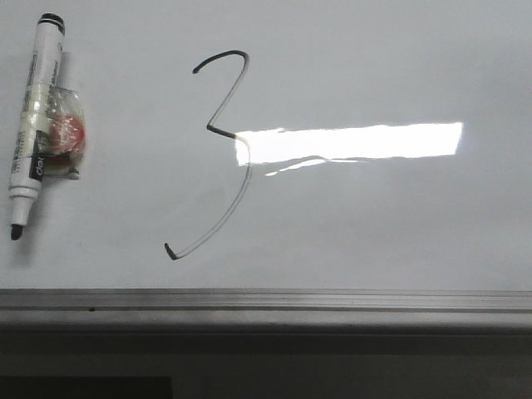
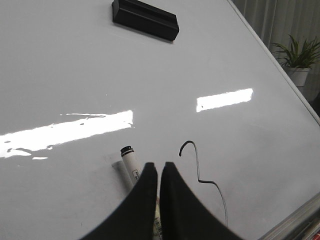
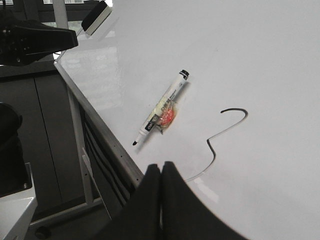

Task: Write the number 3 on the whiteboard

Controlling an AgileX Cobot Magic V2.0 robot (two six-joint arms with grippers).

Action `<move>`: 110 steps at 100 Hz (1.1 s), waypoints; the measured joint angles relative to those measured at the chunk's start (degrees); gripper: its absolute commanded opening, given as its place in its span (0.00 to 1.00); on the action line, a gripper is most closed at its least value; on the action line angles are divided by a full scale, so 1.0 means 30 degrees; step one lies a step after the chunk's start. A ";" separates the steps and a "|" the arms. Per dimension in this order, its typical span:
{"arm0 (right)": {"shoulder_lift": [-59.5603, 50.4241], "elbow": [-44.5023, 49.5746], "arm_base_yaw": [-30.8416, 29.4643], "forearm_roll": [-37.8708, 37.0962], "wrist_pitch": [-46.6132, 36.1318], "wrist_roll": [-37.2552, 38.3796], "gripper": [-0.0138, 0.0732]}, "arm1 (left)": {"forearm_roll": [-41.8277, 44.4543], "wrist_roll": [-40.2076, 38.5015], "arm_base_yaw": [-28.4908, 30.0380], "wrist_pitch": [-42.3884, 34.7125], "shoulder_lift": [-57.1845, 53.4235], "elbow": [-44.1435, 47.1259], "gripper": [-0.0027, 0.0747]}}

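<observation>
1. The number 3 (image 1: 223, 150) is lying drawn in thin black line on the whiteboard (image 1: 374, 224), a little left of the middle in the front view, its top hook dark, its long lower curve fainter and ending near the grey ledge (image 1: 266, 299).
2. A bright rectangular glare (image 1: 349, 141) is crossing the board just right of the figure's middle notch.
3. A marker (image 1: 35, 125) is lying flat on the board, well left of the number, uncapped tip pointing toward the ledge, with something red taped to its barrel.
4. A black eraser (image 2: 145, 19) is resting on the far part of the board.
5. The left gripper (image 2: 159, 172) is hanging off to the side of the marker, fingers slightly apart, gripping nothing.
6. The right gripper (image 3: 160, 175) is hovering away from the number, fingers closed and empty.
</observation>
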 measured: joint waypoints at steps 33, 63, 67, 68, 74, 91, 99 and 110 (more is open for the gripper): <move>-0.0498 0.1588 0.0000 0.0000 -0.0116 0.0000 0.10 | 0.0036 0.0000 0.0028 0.0032 -0.0041 0.0695 0.01; -0.0498 0.1637 0.0000 0.0000 -0.0116 0.0000 0.10 | 0.0394 0.0000 0.0137 0.0032 -0.0041 0.0912 0.01; -0.0498 0.1637 0.0000 0.0000 -0.0116 0.0000 0.10 | 0.0860 0.0000 0.0400 0.0032 -0.0041 0.1072 0.01; -0.0498 0.1637 0.0000 0.0000 -0.0116 0.0000 0.10 | 0.0943 0.0000 0.0467 0.0032 -0.0041 0.1106 0.01; -0.0498 0.1637 0.0000 0.0000 -0.0116 0.0000 0.10 | 0.1361 0.0000 0.1424 0.0078 -0.0041 0.1456 0.01; -0.0498 0.1637 0.0000 0.0000 -0.0116 0.0000 0.10 | 0.1623 0.0000 0.5897 0.0495 -0.0041 0.3038 0.01; -0.0498 0.1637 0.0000 0.0000 -0.0116 0.0000 0.10 | 0.1672 0.0000 0.8056 0.0813 -0.0118 0.3858 0.01; -0.0498 0.1637 0.0000 0.0000 -0.0116 0.0000 0.10 | 0.1846 0.0000 1.0426 0.2152 -0.0203 0.4750 0.01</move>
